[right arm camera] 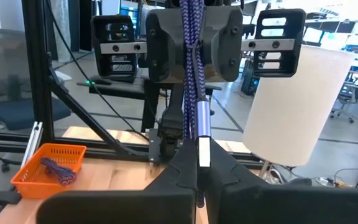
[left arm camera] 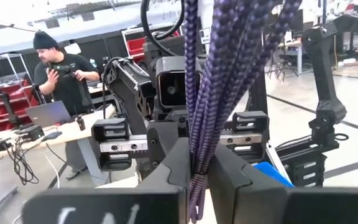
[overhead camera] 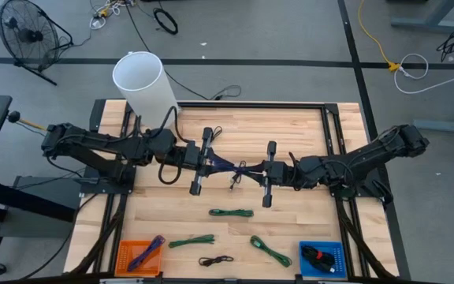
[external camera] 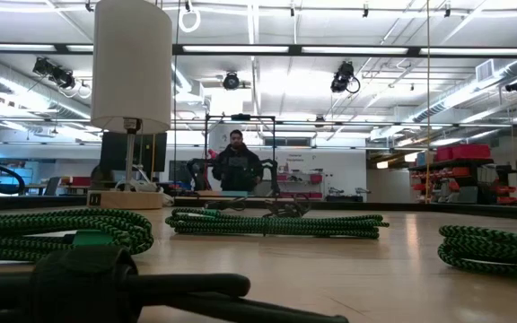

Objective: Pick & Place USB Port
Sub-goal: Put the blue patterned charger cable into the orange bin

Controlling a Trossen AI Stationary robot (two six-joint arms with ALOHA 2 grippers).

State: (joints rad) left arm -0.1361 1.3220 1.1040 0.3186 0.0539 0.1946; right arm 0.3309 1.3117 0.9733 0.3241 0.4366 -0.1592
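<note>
My left gripper [overhead camera: 205,161] and right gripper [overhead camera: 263,173] face each other above the middle of the pale wooden table [overhead camera: 306,126]. Both are pinched on one purple braided USB cable [overhead camera: 233,167] stretched between them.

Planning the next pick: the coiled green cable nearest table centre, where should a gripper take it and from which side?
Grip the green cable at mid-bundle, coming straight down with fingers across its narrow width. It lies flat as a long, thin coil, apart from the other cables, so the middle probably gathers all strands.
</note>
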